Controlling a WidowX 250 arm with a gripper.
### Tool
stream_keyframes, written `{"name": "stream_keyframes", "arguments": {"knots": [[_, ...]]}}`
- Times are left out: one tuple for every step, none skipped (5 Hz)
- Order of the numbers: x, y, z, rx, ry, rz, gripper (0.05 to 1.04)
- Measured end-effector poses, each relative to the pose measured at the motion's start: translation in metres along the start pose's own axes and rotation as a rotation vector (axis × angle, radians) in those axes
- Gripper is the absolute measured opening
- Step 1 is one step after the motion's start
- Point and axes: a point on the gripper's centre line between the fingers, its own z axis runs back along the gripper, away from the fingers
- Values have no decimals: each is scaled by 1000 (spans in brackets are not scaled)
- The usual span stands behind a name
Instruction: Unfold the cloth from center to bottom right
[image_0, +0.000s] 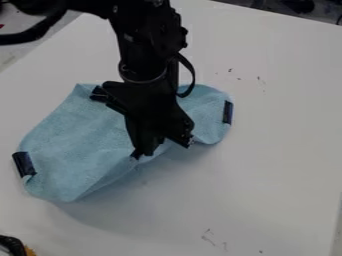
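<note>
A glossy dark strip (24, 164) edges the left end of the soft, fuzzy, rumpled blue cloth (73, 142), spread across the left and middle of the smooth desk (280, 165). The tool (150, 149) hides the cloth's middle; its jaws are nearly closed. Right, another dark strip (228, 112).
</note>
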Motion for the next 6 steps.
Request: {"name": "stream_keyframes", "arguments": {"knots": [[-7,-5,3,-22,2,-2,110],[-19,-17,5,-32,76,38,289],[-26,-20,13,-109,76,-8,575],[-32,-21,16,-126,113,-19,884],[-29,-22,24,-115,109,-27,1011],[-19,-20,23,-64,68,-19,1008]]}}
